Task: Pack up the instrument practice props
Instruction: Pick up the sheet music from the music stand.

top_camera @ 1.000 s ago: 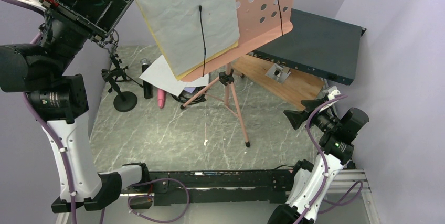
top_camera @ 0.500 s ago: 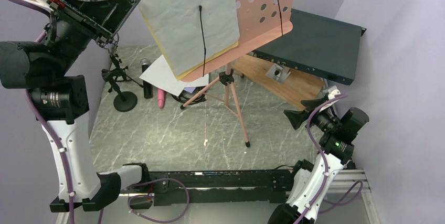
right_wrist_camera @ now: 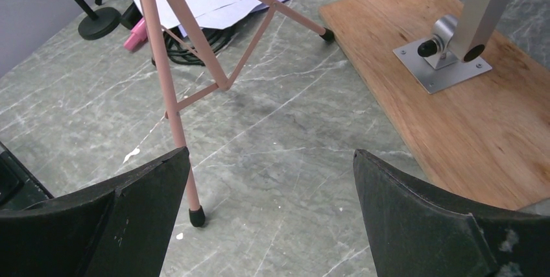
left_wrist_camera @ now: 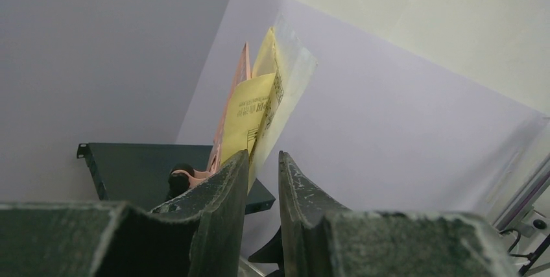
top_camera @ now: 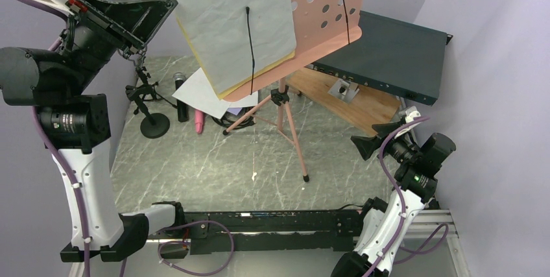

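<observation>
**Now: left claw up at the pages, right claw low and wide**

You've got the left claw (top_camera: pixel 165 6) raised high, its tip just beside the left edge of the white page (top_camera: pixel 220 24) on the music stand (top_camera: pixel 324 4). On the wrist cam its fingers (left_wrist_camera: pixel 227 186) sit almost together w/ a thin slit btwn them. The yellow page (left_wrist_camera: pixel 250 115) lines up w/ that slit, but you can't tell if it's touched. Nothing looks clamped.

The white page lies over the yellow one. Both lean on the stand's pink perforated desk, w/ a thin wire arm (top_camera: pixel 250 50) across them. The tripod legs (top_camera: pixel 285 128) stand on the tabletop (top_camera: pixel 214 173), about mid-scene.

Your right claw (right_wrist_camera: pixel 271 154) is spread wide and holds nothing. It's low over the tabletop on the right side, w/ the nearest tripod foot ahead on its left and the wooden board (right_wrist_camera: pixel 467 108) on its right.

Behind the stand, left side:
- loose white sheets (top_camera: pixel 201 92) lying flat
- pink mic (top_camera: pixel 199 121) and black mic (top_camera: pixel 179 92) at their near-left edge
- mic stand (top_camera: pixel 150 111), small and black, just left of the mics
- black cable (right_wrist_camera: pixel 194 40) coiled by the sheets

At back right the teal box (top_camera: pixel 389 53) sits raised over the board. A metal bracket (right_wrist_camera: pixel 447 53) is fixed to the board beneath it.
</observation>
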`<move>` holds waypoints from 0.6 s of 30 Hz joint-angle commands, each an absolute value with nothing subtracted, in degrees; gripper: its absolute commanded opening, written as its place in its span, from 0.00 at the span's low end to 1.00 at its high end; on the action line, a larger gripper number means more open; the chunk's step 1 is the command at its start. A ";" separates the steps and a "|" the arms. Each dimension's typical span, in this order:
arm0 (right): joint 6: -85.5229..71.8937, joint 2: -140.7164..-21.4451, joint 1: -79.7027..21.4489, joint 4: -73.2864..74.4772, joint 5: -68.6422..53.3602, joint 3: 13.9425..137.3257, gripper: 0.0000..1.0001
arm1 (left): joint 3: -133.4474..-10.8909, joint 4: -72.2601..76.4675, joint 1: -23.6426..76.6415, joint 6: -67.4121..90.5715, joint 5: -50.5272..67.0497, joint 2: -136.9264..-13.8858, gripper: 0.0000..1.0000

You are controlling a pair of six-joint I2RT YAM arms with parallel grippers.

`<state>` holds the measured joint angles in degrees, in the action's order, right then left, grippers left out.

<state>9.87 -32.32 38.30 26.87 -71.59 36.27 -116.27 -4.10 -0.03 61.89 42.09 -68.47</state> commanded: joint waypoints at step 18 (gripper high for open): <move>10.46 -33.12 38.14 24.87 -70.94 36.24 0.99 | -116.62 -0.77 1.86 61.11 45.20 -69.52 0.09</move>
